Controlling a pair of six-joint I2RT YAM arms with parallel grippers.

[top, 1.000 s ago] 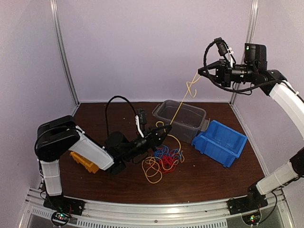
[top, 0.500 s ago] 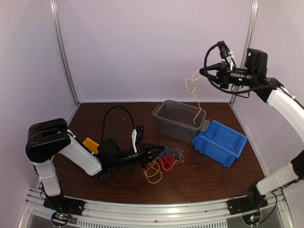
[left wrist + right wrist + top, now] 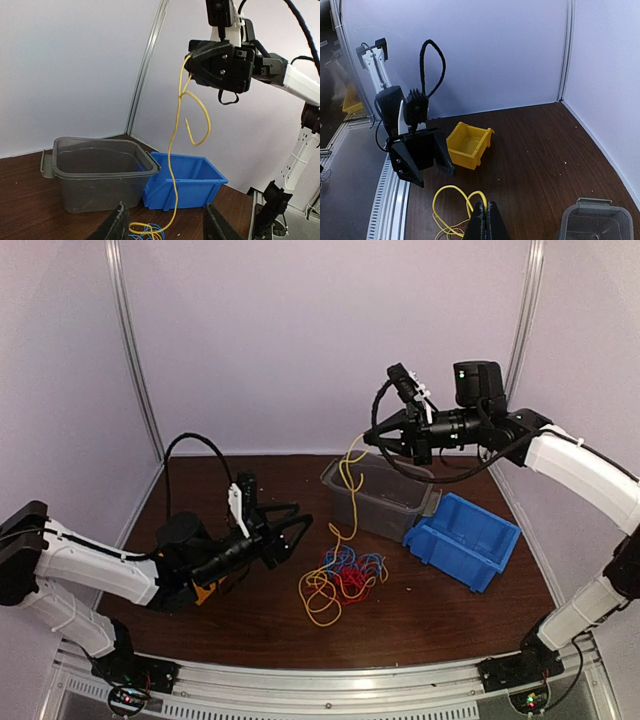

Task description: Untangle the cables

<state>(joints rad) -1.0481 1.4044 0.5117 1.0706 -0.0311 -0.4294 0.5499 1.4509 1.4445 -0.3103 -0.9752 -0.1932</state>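
**Holding a yellow cable (image 3: 346, 468) high, with the left gripper (image 3: 293, 537) wide open**

On the left, the yellow bin (image 3: 205, 592) is nearly all hidden behind the left arm in the top view. Only an orange bit peeks out. The right wrist view shows the whole bin just behind the left gripper.

The left gripper has its fingers spread far apart and holds nothing. It sits low over the table (image 3: 430, 615), a little left of the cables (image 3: 345, 575), not touching them. In its own view only the two finger ends show, cut off by the bottom edge.

The cables lie in a pile of yellow, red and blue loops in the middle of the table, in front of the tub (image 3: 332, 476). Which loop goes over which is too small to tell.

The yellow cable goes up from the pile, past the tub's left corner, to the right gripper (image 3: 368, 440). That gripper's fingers are pressed together, pinching the cable. Its loose end curls down like a hook.

The tub is grey and see-through. The blue bin (image 3: 465, 540) sits right against its right side.

A second ago the left gripper was shut and right at the pile. Now it is farther left and open. The right gripper was higher and farther right. The yellow cable was pulled straight then, and now it hangs loose and bendy.
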